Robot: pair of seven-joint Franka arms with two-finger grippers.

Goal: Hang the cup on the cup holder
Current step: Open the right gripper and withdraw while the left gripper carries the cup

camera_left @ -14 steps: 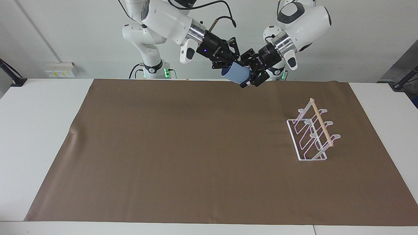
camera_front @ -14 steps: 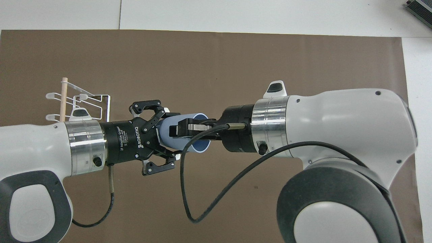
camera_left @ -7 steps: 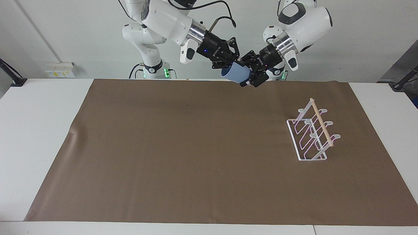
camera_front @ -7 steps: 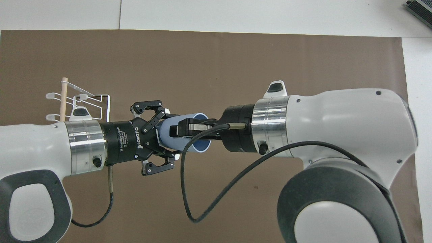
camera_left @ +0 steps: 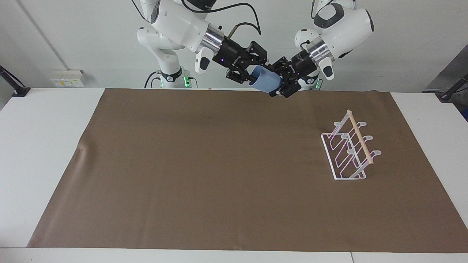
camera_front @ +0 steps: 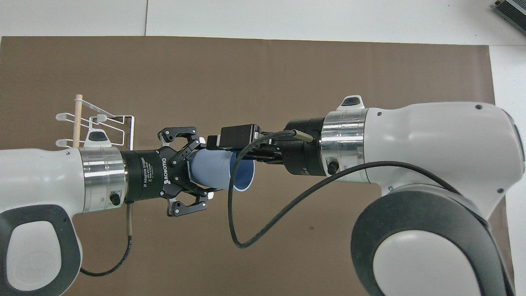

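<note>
Since half a second ago the right gripper (camera_left: 252, 73) has let go of the cup (camera_left: 265, 80), jaws now apart at its rim. The left gripper (camera_left: 282, 81) has just clamped on the light-blue tumbler's narrow base, held sideways in the air above the brown mat's (camera_left: 219, 175) robot-side edge. The rack (camera_left: 349, 148) stands unmoved toward the left arm's end.

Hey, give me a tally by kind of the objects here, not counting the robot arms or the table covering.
Cups: 1, the cup, held up in the air between the two tools.
Cup holders: 1, the cup holder, standing on the brown mat.
Total: 2.
</note>
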